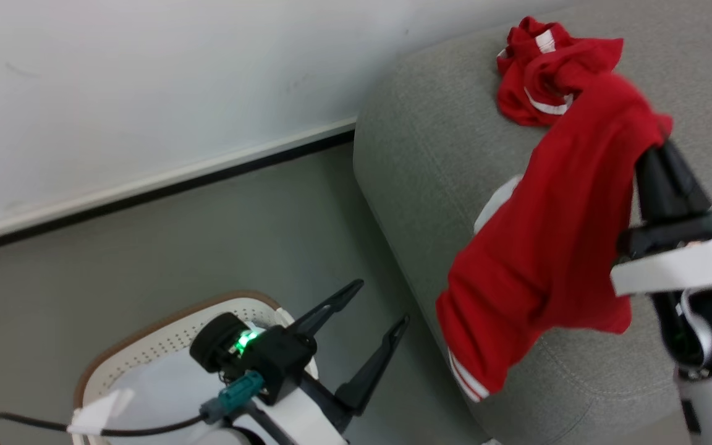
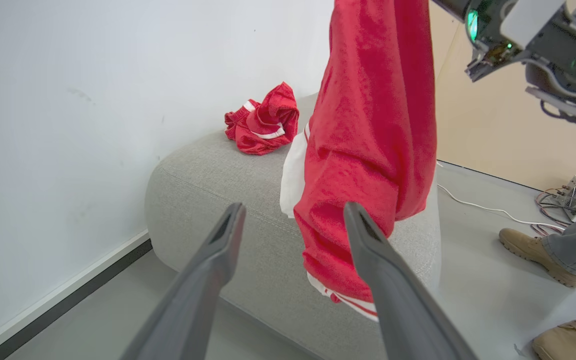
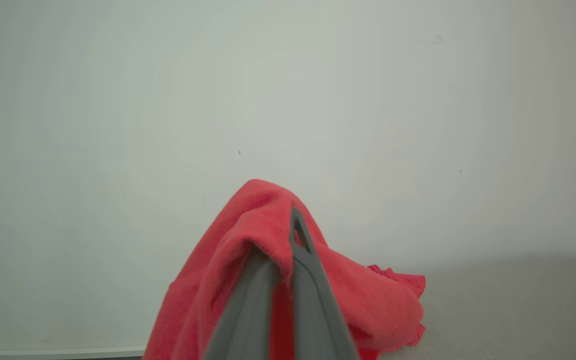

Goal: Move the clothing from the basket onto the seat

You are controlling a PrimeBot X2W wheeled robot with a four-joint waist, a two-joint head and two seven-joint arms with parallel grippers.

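Seat (image 1: pixel 430 154): we see grey upholstery by the white wall, rounded corner nearest us.
Hanging garment (image 1: pixel 554 247): red with white stripes, draped in the air over the seat's edge.
Basket (image 1: pixel 164 339): white, brown-rimmed, on the floor beneath our left arm.
Bunched garment (image 1: pixel 541 74): red, white-trimmed, lying on the seat near the wall.
Right fingers (image 1: pixel 665 179): pinched together on the hanging garment.
Left fingers (image 1: pixel 331 301): spread wide, holding nothing, between basket and seat.
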